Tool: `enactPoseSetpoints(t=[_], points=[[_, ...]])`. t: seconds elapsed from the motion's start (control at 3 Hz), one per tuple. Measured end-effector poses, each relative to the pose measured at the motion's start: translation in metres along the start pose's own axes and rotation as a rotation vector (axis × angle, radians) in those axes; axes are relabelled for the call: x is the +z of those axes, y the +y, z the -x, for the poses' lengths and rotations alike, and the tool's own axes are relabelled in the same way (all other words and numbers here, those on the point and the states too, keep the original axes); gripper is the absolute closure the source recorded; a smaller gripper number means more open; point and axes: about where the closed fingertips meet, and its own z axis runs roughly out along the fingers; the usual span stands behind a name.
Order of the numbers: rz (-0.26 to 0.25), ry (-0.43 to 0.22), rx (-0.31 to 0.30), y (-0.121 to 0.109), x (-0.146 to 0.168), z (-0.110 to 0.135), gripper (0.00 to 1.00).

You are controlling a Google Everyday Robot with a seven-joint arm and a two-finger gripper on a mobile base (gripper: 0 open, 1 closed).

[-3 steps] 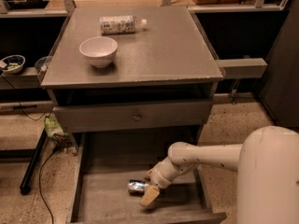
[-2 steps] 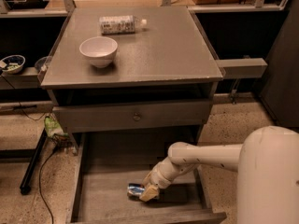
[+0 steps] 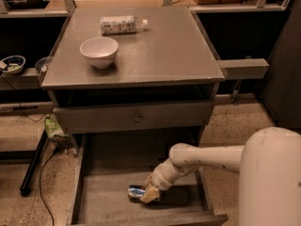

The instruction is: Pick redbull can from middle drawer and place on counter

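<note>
Down inside wide grey-painted wooden middle drawer (image 3: 101, 204), standing open: lying on its side on bare bottom, small slim silver-and-blue redbull can (image 3: 136, 192). Reaching in from right, white arm (image 3: 207, 157) bringing tan-tipped gripper (image 3: 149, 195) against can's right end, covering it; gripper clenched. Sitting above on flat grey counter (image 3: 160, 55): white bowl (image 3: 99, 52), clear plastic bottle (image 3: 119, 25) lying sideways.

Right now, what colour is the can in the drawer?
Silver and blue redbull can, camera view; gripper at it.

The gripper (image 3: 149, 195) has edged up against the redbull can (image 3: 135, 192).
</note>
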Motion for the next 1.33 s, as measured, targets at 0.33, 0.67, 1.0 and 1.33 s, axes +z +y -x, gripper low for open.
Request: enactPoseSetpoints(t=[0.33, 0.67, 1.0, 1.33], points=[[0.001, 0.0, 0.0, 0.0, 0.0, 0.0, 1.0], [0.017, 0.001, 0.003, 0.001, 0.004, 0.001, 1.0], [0.017, 0.002, 0.003, 0.001, 0.004, 0.001, 1.0], [-0.053, 0.048, -0.022, 0.009, -0.043, 0.035, 1.0]])
